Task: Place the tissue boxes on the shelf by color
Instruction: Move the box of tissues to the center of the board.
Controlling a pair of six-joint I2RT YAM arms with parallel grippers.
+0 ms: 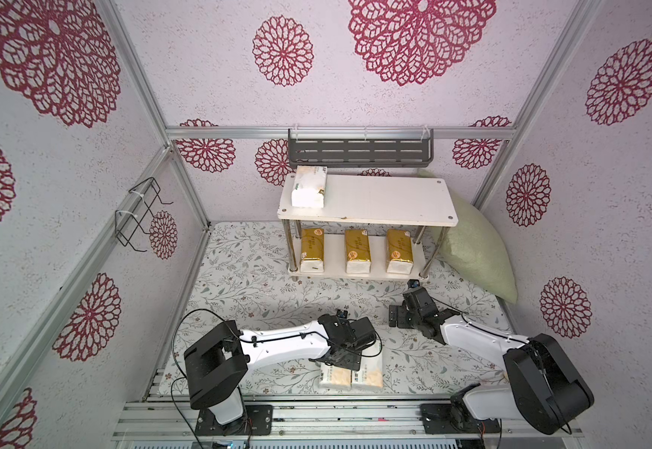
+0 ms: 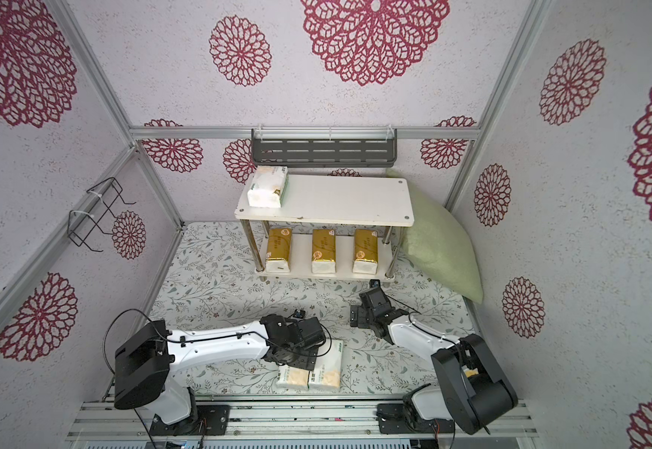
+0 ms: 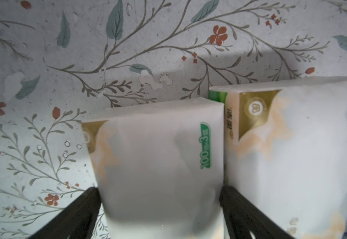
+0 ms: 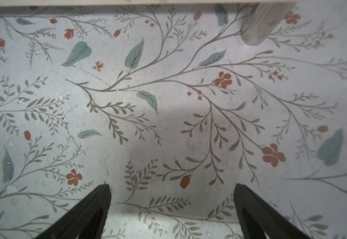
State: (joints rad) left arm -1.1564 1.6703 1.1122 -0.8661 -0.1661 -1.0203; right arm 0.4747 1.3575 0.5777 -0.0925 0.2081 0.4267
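Note:
Two white tissue boxes lie side by side near the front edge of the floral mat, the left one (image 1: 333,380) and the right one (image 1: 368,375). My left gripper (image 1: 340,360) hangs over the left box. In the left wrist view its open jaws (image 3: 160,190) straddle that box (image 3: 154,144), with the neighbour (image 3: 292,149) right beside it. The shelf (image 1: 386,198) carries one white box (image 1: 309,186) on its top board. Three gold boxes (image 1: 312,248) (image 1: 357,250) (image 1: 399,250) stand on the lower board. My right gripper (image 1: 396,317) (image 4: 171,186) is open over bare mat in front of the shelf.
A pale green pillow (image 1: 476,248) leans in the back right corner against the shelf. A dark grey slotted rack (image 1: 359,151) hangs on the back wall and a black wire holder (image 1: 137,214) on the left wall. A shelf foot (image 4: 259,27) stands close ahead of my right gripper.

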